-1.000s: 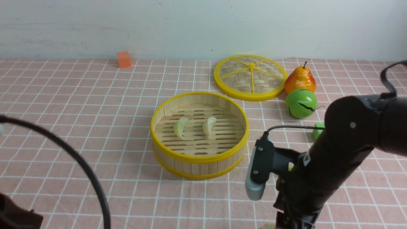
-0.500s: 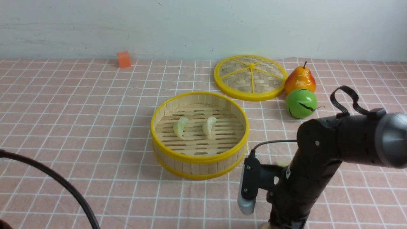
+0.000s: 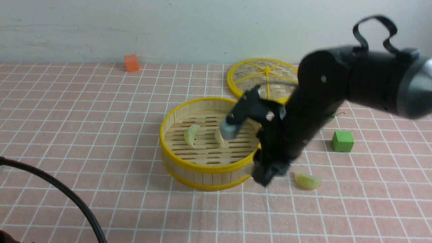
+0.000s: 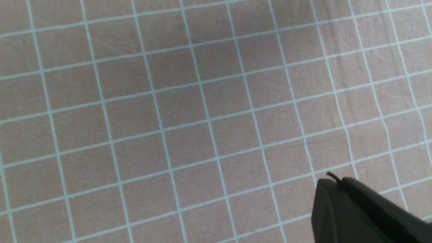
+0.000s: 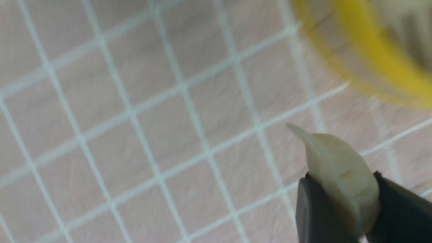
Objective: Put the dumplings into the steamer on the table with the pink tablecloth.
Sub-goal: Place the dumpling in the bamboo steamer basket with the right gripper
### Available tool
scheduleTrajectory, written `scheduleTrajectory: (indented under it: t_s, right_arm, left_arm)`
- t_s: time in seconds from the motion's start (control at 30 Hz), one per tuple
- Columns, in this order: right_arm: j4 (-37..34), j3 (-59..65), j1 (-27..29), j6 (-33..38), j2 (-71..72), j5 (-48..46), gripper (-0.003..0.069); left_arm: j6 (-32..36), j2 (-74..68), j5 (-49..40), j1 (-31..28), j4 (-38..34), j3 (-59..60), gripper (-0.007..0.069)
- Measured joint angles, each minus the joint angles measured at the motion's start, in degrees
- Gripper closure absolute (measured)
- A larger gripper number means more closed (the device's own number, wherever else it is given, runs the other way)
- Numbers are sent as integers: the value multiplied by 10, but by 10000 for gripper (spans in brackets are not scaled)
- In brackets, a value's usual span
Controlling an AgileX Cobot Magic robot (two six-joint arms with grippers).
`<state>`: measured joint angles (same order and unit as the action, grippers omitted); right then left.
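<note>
Right wrist view: the right gripper is pinched nearly closed on a pale held dumpling, its pointed tip poking out past the dark fingers. The steamer, blurred, sits just ahead over the pink tablecloth. Front view: two dumplings lie inside the steamer, leftward of this gripper. A loose dumpling lies just rightward. The left gripper is shut.

Right gripper with dumpling higher now; nearer steamer
</note>
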<state>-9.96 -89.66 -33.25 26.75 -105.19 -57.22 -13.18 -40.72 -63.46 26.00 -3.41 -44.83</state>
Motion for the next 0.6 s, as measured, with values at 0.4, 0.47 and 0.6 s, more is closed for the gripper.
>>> scheduleTrajectory:
  t_s: [0.4,0.47,0.6]
  right_arm:
    - [47,-280,-21,-144,-229,-37,458]
    - [47,-310,-21,-144,-261,-40,458]
    - [47,-336,-21,-144,-295,-55,456]
  left_arm:
    - [0,0,13,0,0,0,638]
    - [0,0,9,0,0,0,638]
    - [0,0,1,0,6,0,638]
